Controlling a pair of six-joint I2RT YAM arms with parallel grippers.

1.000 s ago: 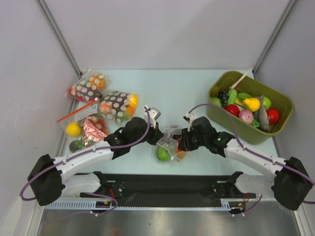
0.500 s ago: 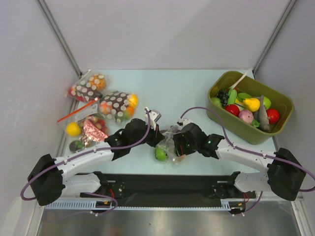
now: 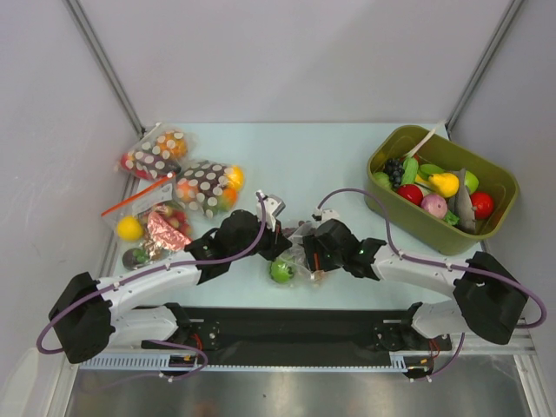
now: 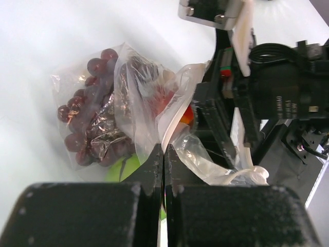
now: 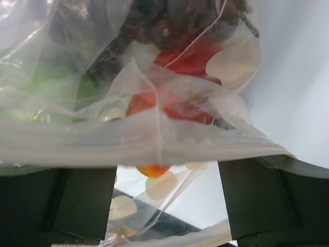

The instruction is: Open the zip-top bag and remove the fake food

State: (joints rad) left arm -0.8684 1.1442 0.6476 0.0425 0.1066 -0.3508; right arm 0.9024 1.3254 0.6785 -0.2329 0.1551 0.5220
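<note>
The clear zip-top bag (image 3: 298, 248) lies crumpled at the near middle of the table between both grippers. My left gripper (image 3: 278, 240) is shut on a fold of the bag's film (image 4: 163, 148). Fake food shows through the plastic: a dark purple grape bunch (image 4: 88, 123), a green round fruit (image 3: 281, 270) and an orange-red piece (image 5: 180, 105). My right gripper (image 3: 314, 254) is pushed up against the bag's right side. It is open: its fingers (image 5: 85, 203) stand wide apart, and the bag's zip strip (image 5: 164, 146) runs across in front of them.
An olive bin (image 3: 415, 229) full of toy fruit stands at the right. At the left lie two dark dotted bags (image 3: 207, 186) and a bag with a red zip strip (image 3: 143, 215). The black base rail (image 3: 295, 326) runs along the near edge.
My right gripper has opened wide and moved down against the bag. The green fruit has shifted slightly left. My left gripper has stayed shut on the bag.
</note>
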